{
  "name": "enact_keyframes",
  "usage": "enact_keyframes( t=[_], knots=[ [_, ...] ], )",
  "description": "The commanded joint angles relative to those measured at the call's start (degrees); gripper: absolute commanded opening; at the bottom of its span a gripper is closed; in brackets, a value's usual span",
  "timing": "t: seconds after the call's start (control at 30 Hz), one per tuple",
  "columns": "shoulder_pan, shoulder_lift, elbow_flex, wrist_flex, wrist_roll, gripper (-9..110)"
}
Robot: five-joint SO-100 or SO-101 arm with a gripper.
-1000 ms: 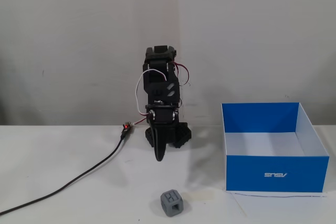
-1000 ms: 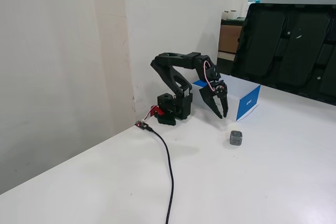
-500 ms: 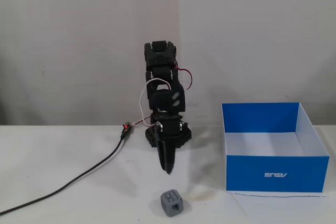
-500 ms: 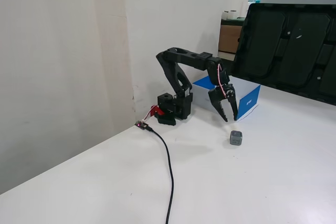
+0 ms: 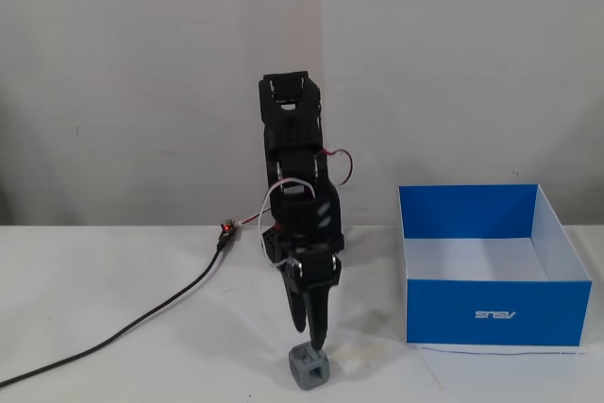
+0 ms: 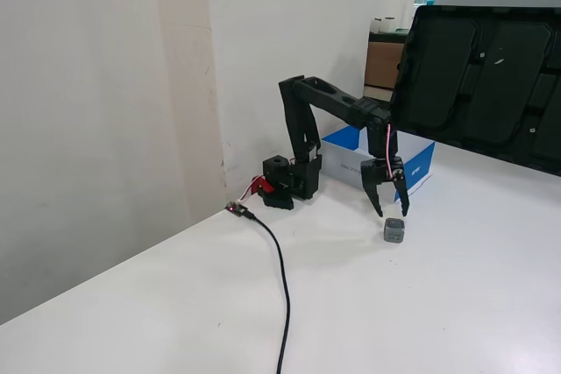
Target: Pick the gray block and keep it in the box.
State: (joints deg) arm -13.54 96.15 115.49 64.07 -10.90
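On the white tabletop [image 5: 113,309] the black arm [image 5: 294,167] has unfolded forward over the last second, from reaching out past its base to a little further out, so its wrist now hangs low over the near edge. Right of it in the front fixed view sits the box [image 5: 494,313], blue outside and white inside, empty and well apart from the arm. A black cable [image 6: 280,278] trails off across the tabletop, clear of the work. The tool [image 6: 392,214] has dropped from mid-air to just above the block [image 6: 394,231]; its jaws are spread, as the side fixed view shows, and from the front [image 5: 314,342] they show as two separate fingers. The block [image 5: 309,366] has not moved and rests on the tabletop, near the box's left front corner. I judge the reach nearly done: the jaws look poised to straddle the block, a short descent and a squeeze remaining, with lift and carry to the box still ahead
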Motion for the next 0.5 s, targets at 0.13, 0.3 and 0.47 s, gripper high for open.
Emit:
enact_keyframes(
  t=[0.13, 0.3, 0.47],
  knots=[
    [-0.44, -5.19, -7.03, -1.49, -0.97, 18],
    [-0.88, -6.86, -7.03, -2.46, -1.41, 19],
    [-1.05, -8.96, -7.12, -4.22, -1.49, 18]
  ],
)
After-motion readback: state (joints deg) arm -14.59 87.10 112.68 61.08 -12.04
